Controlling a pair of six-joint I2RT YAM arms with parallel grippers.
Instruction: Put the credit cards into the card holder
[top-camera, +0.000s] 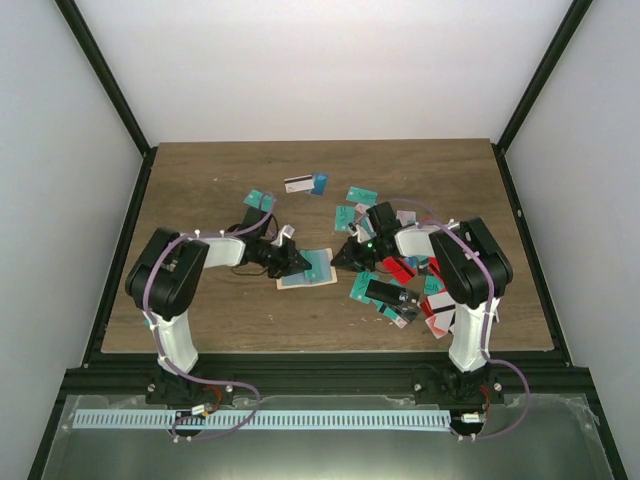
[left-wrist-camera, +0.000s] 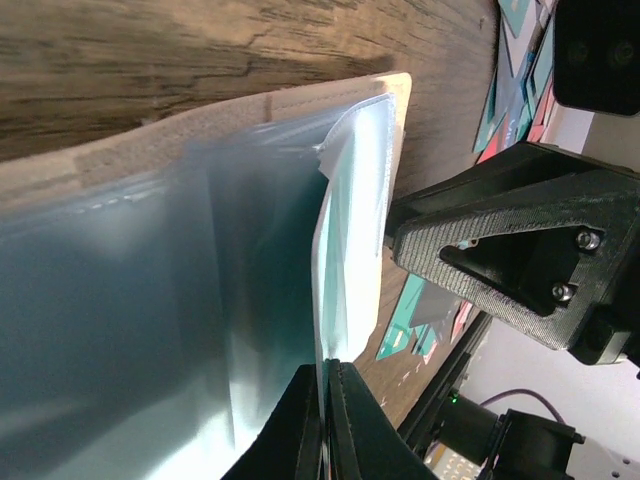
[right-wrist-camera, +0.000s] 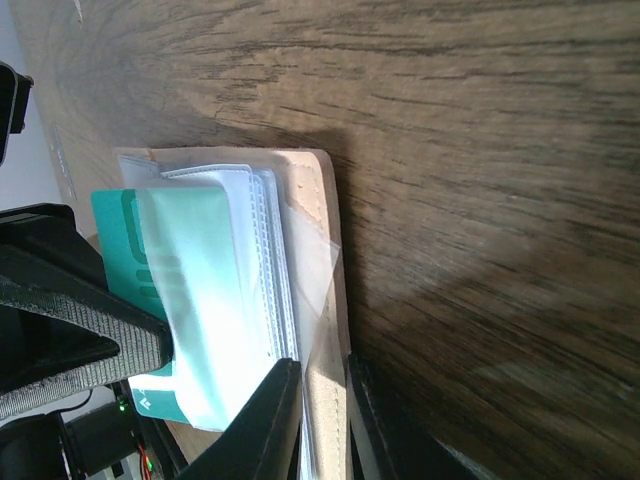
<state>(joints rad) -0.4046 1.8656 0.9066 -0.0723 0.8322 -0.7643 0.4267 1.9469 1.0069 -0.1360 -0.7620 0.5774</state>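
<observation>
Right wrist, tan card holder (right-wrist-camera: 325, 190), teal card (right-wrist-camera: 120, 240) sleeved, left gripper (left-wrist-camera: 325, 400) pinching sleeve (left-wrist-camera: 345, 230), right gripper (right-wrist-camera: 322, 390) likely pinching cover (right-wrist-camera: 332, 300).

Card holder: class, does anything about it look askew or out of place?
Yes. One teal card sits only partway in a clear sleeve of the open card holder, sticking out past the sleeve's edge. Loose cards also lie in an untidy heap on the table's right.
</observation>
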